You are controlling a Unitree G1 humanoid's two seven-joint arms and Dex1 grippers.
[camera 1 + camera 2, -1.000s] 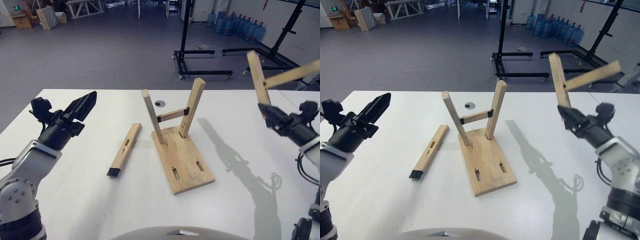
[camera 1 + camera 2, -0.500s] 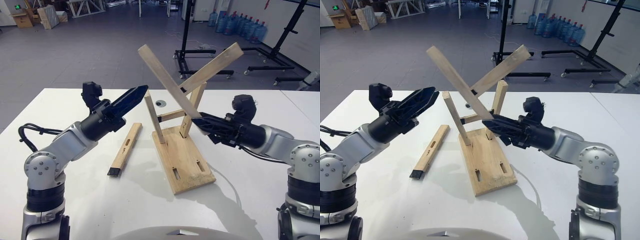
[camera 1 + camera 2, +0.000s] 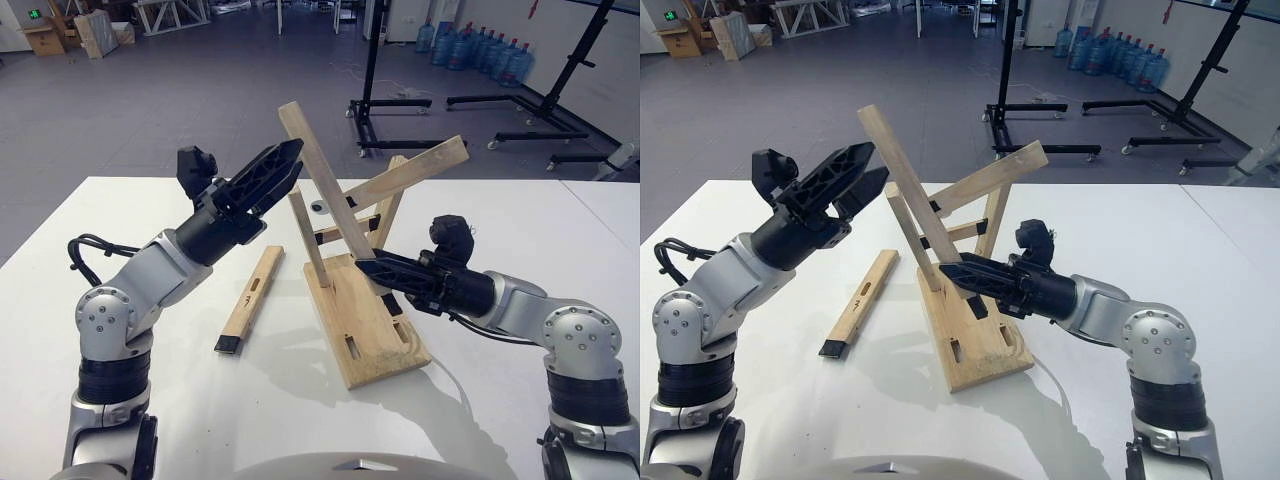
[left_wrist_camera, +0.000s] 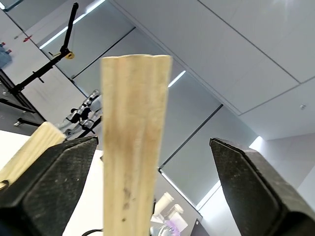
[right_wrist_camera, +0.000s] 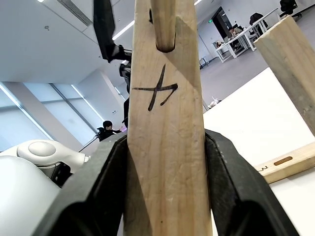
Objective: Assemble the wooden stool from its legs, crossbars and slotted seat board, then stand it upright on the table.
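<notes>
Left gripper (image 3: 290,165): we saw its fingers spread on either side of the held leg's (image 3: 322,175) upper part.
Right gripper (image 3: 368,262): we found it clamped on that leg's lower end, over the seat board (image 3: 375,355).
Held leg: tilted, with a second piece (image 3: 425,163) crossing it.
Seat board: flat on the table (image 3: 230,400), two joined legs standing in it.
Loose leg (image 3: 250,298): lay beside the board.

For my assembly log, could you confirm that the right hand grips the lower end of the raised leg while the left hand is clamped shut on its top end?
Not quite: the left hand is open, its fingers either side of the top end of the raised leg without touching, as the left wrist view shows. The right hand does grip its lower end.
</notes>
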